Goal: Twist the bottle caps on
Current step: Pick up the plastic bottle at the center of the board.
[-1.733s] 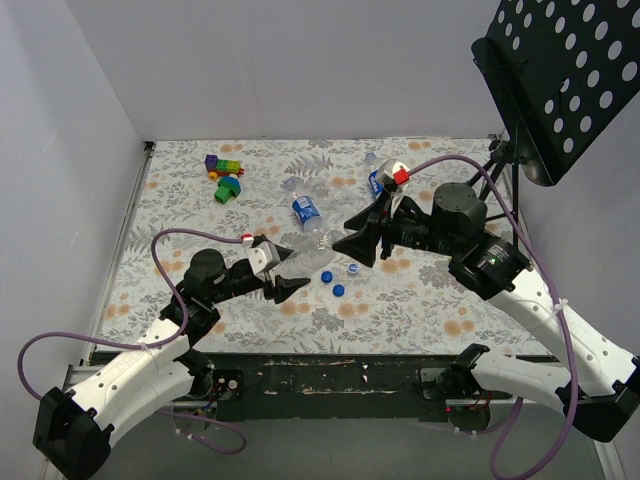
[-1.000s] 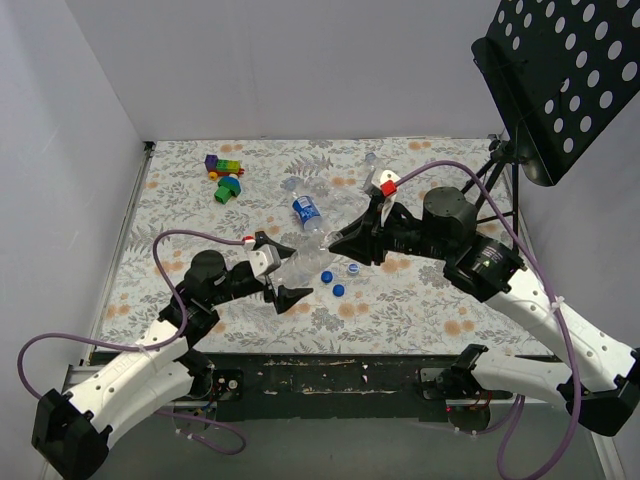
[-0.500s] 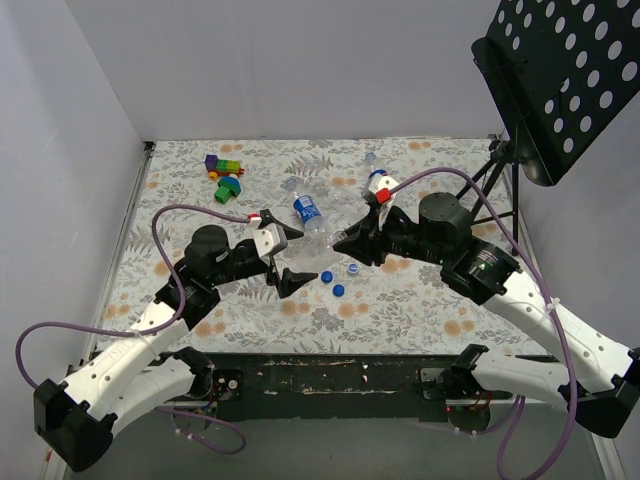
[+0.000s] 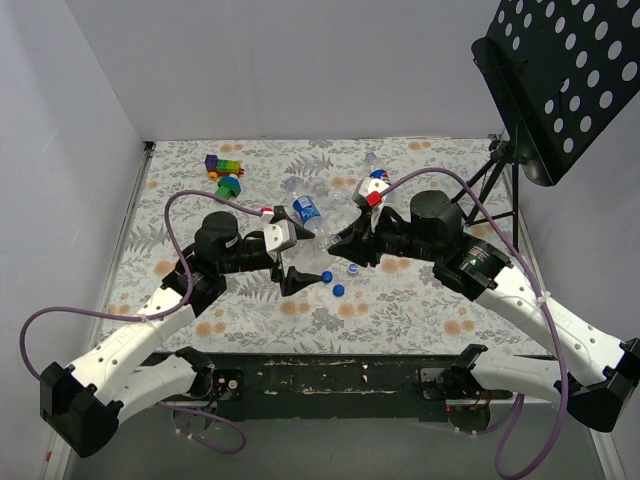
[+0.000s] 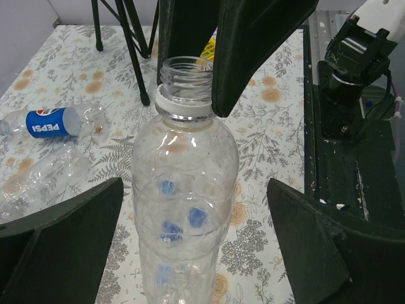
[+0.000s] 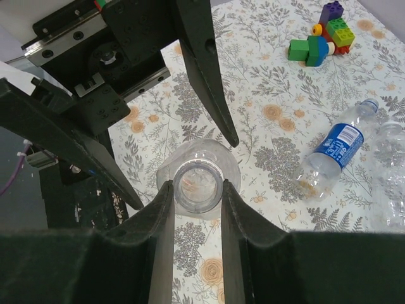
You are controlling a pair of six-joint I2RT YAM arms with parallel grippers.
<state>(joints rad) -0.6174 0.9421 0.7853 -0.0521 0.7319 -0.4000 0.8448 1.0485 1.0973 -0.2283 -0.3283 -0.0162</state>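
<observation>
Clear unlabelled bottle (image 5: pixel 185 171), uncapped: neck clamped in right pincer (image 6: pixel 197 190). Left pincer (image 5: pixel 194 209): spread wide either side of its body, holding nothing. Blue caps (image 4: pixel 338 291): loose on worktop (image 4: pixel 420 300).

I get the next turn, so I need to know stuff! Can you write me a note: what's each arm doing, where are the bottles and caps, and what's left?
Left end effector: open, fingers on either side of the clear bottle, not touching it.
Right end effector: shut on that bottle's neck. The mouth is open, with no cap.
Caps: lying loose beside the held bottle.
Pepsi bottle: on its side farther back.
Done: no cap is on the held bottle yet.
Left: pick up a cap, screw it on, then do the other bottles. I can't tell whether any of those are capped.
</observation>
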